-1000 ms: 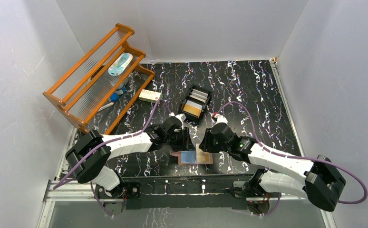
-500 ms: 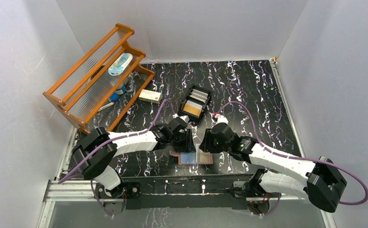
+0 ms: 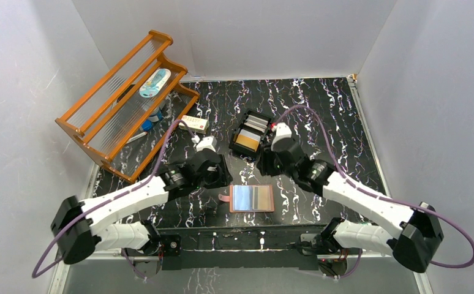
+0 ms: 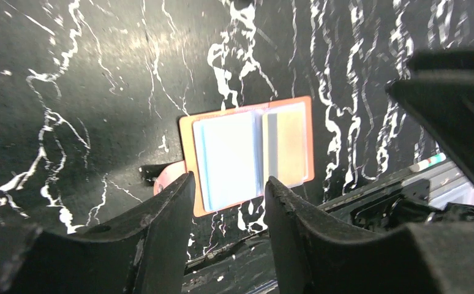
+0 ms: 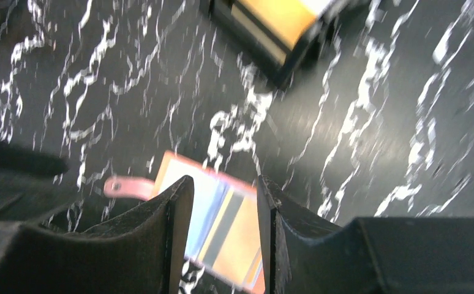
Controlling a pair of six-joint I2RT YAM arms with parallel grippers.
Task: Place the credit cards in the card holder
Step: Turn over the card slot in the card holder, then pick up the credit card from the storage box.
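Two wrist cams, same story: left end effector [image 4: 228, 184] and right end effector [image 5: 222, 184] part open, empty. Card holder [image 3: 252, 198] lies open on the counter [image 3: 320, 110] near the front edge, gold card [image 4: 288, 147] sleeved inside. Top view shows the whole black tray [image 3: 265, 131] of more cards [image 3: 247, 142]; right wrist clips its corner.

This is a robotics lab test cell: plain white panels [image 3: 253, 37] box in a black, white-veined tabletop [image 3: 320, 110] on three sides, an aluminium frame rail [image 3: 75, 242] runs along the near edge, and two white-and-black robot arms [image 3: 130, 197] [image 3: 357, 197] (bases bolted side by side) reach over it, with an orange wooden rack [image 3: 124, 92] of small props at the left.
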